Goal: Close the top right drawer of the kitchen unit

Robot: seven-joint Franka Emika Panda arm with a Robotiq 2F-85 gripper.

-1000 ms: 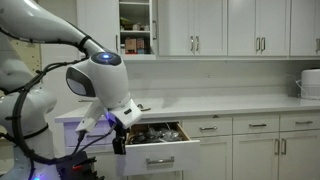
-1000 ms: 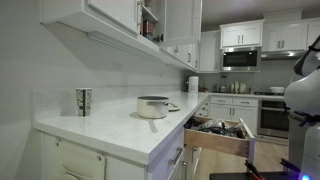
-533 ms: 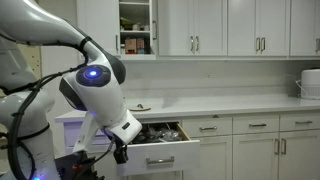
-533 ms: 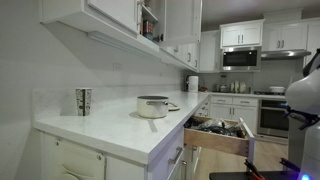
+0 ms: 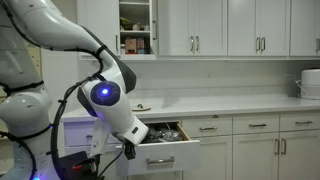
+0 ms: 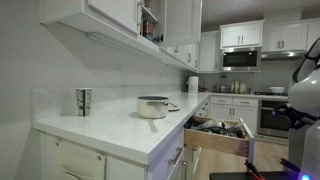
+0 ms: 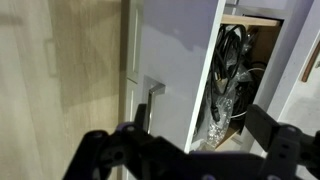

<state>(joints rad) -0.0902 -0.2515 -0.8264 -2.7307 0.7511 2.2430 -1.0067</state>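
White cabinet fronts fill an exterior view. The kitchen unit (image 5: 250, 140) runs under a pale worktop (image 5: 230, 103), and one wall cupboard (image 5: 135, 25) above it stands open. The top right drawer (image 5: 160, 158) stands out from the unit at the left of the scene, with dark cables and clear bags (image 5: 160, 132) inside. The arm (image 5: 105, 95) crowds the drawer's left end. The jaws hang low by its near left corner, their gap unreadable here.

An exterior view looks along the worktop (image 6: 120, 130), where a metal pot (image 6: 153, 106) and a patterned cup (image 6: 83, 101) stand well apart. A microwave (image 6: 241, 57) is mounted far off. The drawer juts into the aisle, its front (image 6: 215, 146) facing open floor, and the arm (image 6: 305, 95) is at the right edge.

The wrist view is blurred. The drawer's white front (image 7: 170, 70) crosses the middle with its silver handle (image 7: 143, 108), and the cables and bags (image 7: 230, 80) lie to the right. The jaws spread wide along the bottom edge and hold nothing. The handle is close to the left one, but contact cannot be told.
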